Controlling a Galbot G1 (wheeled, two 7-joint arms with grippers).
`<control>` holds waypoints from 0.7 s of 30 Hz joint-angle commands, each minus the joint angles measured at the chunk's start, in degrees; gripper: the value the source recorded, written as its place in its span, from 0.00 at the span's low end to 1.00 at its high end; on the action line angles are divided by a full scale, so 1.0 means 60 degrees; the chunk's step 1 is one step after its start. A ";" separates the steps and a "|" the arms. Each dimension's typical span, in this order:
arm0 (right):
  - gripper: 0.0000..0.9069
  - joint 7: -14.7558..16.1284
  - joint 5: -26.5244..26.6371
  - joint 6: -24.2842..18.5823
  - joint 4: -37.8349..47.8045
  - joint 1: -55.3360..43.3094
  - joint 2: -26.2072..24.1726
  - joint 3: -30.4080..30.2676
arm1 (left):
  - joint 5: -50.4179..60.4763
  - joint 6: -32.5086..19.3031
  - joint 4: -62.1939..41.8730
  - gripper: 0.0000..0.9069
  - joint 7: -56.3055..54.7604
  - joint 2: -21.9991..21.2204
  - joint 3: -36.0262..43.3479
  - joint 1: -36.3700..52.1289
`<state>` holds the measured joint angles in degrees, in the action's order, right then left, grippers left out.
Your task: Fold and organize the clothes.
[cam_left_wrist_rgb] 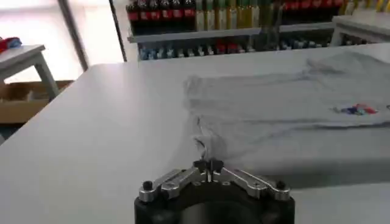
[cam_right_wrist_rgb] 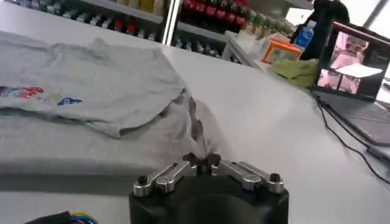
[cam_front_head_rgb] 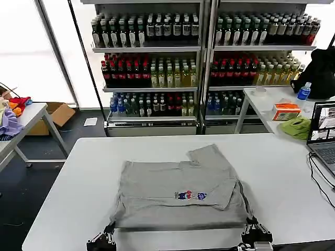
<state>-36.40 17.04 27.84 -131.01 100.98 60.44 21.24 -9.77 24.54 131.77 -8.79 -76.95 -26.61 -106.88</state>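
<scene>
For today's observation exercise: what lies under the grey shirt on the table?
The shirt lies on the white table, folded over itself. Anything between its layers is covered.

I see the shirt (cam_front_head_rgb: 178,196) as soft matt grey cloth, wrinkled, lying on a smooth, faintly glossy white table (cam_front_head_rgb: 63,198).

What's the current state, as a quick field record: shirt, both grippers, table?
shirt: light grey shirt, partly folded, chest print facing up, flat on the white table
left gripper: at the shirt's near left corner, fingers shut on the fabric
right gripper: at the near right corner, fingers shut on the fabric
near edge: lifted slightly at both corners
nearby: laptop at the table's right edge
</scene>
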 commanded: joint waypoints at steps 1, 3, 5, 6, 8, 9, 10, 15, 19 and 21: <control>1.00 -0.0200 -0.0026 -0.0304 -0.0463 0.0311 0.0070 0.0296 | -0.1753 -0.0006 0.0952 1.00 0.0152 -0.0143 -0.0097 0.0206; 1.00 -0.0143 0.0057 -0.0304 -0.0660 0.0226 0.0196 0.0593 | -0.1783 0.0156 0.1301 1.00 0.0155 -0.0132 -0.0187 0.0319; 1.00 -0.0045 0.0280 -0.0518 -0.0759 -0.0076 0.0367 0.0925 | -0.1791 0.0222 0.1562 1.00 0.0150 -0.0083 -0.0435 0.0563; 1.00 -0.0038 0.0357 -0.0622 -0.0757 -0.0226 0.0404 0.1022 | -0.1792 0.0226 0.1606 1.00 0.0150 -0.0054 -0.0549 0.0668; 1.00 0.0076 0.0509 -0.0833 -0.0692 -0.0705 0.0615 0.1493 | -0.1858 0.0211 0.1682 1.00 0.0161 0.0045 -0.0980 0.1008; 1.00 0.0103 0.0658 -0.0810 -0.0656 -0.0929 0.0675 0.1635 | -0.1905 0.0213 0.1676 1.00 0.0175 0.0099 -0.1101 0.1167; 1.00 0.0188 0.0926 -0.0682 -0.0579 -0.1254 0.0730 0.1907 | -0.2033 0.0209 0.1634 1.00 0.0231 0.0200 -0.1260 0.1371; 1.00 0.1478 0.1431 -0.0765 0.0634 -0.3635 0.0505 0.2416 | -0.2180 0.0143 0.0882 1.00 0.0997 0.1033 -0.1542 0.2631; 1.00 0.2977 0.1378 -0.0463 0.1829 -0.5278 -0.0063 0.1992 | -0.2488 0.0156 -0.0298 1.00 0.1578 0.2246 -0.1270 0.3957; 1.00 0.3661 0.1241 -0.0121 0.2529 -0.6013 -0.0498 0.1649 | -0.2727 0.0156 -0.0999 1.00 0.1638 0.2639 -0.1054 0.4801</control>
<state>-26.80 22.87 25.31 -126.11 82.37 61.26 30.68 -21.08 25.19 136.77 -4.52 -72.31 -32.62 -95.83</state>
